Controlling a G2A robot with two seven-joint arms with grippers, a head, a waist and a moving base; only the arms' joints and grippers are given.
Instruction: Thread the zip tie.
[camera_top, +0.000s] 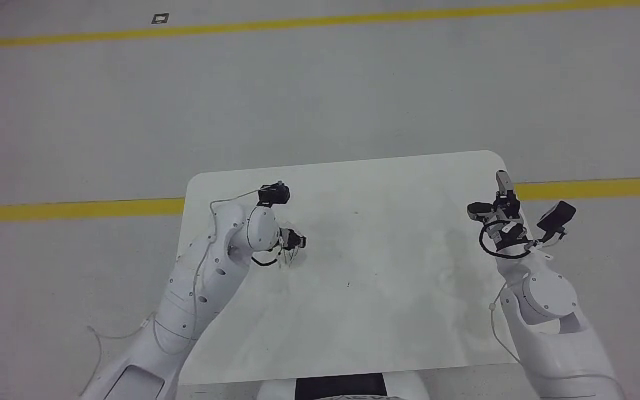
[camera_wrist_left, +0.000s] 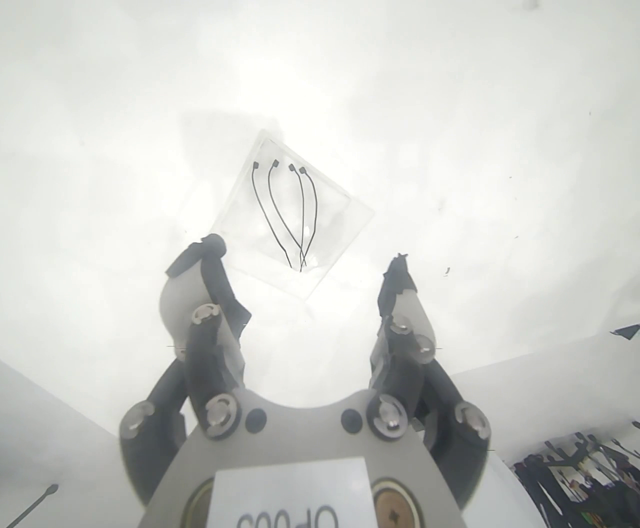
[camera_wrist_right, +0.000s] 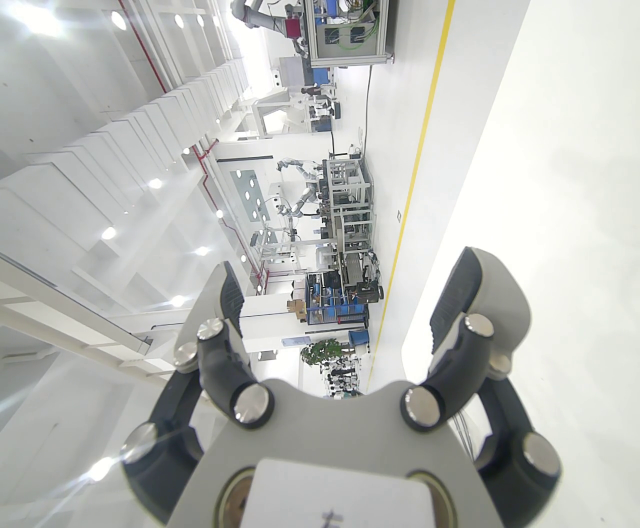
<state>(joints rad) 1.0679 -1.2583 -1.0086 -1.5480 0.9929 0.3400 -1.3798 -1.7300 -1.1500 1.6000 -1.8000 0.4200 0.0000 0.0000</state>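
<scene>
Several black zip ties (camera_wrist_left: 274, 163) lie side by side in a shallow clear tray (camera_wrist_left: 340, 210) on the white table (camera_top: 400, 230). My left gripper (camera_wrist_left: 305, 257) hangs just above the tray's near edge, open, with nothing between its black-taped fingertips (camera_wrist_left: 400, 270). From above, the left gripper (camera_top: 292, 240) sits over the table's left half. My right gripper (camera_top: 497, 196) is at the table's far right edge, raised and pointing away from the table. In its own wrist view the right gripper (camera_wrist_right: 347, 265) is open and holds nothing.
Beyond the table's far edge is grey floor with a yellow line (camera_top: 90, 209). A thin dark strand (camera_wrist_left: 35, 502) lies near the left arm. The white tabletop (camera_wrist_right: 560, 150) runs beside the right gripper, with a workshop hall behind it.
</scene>
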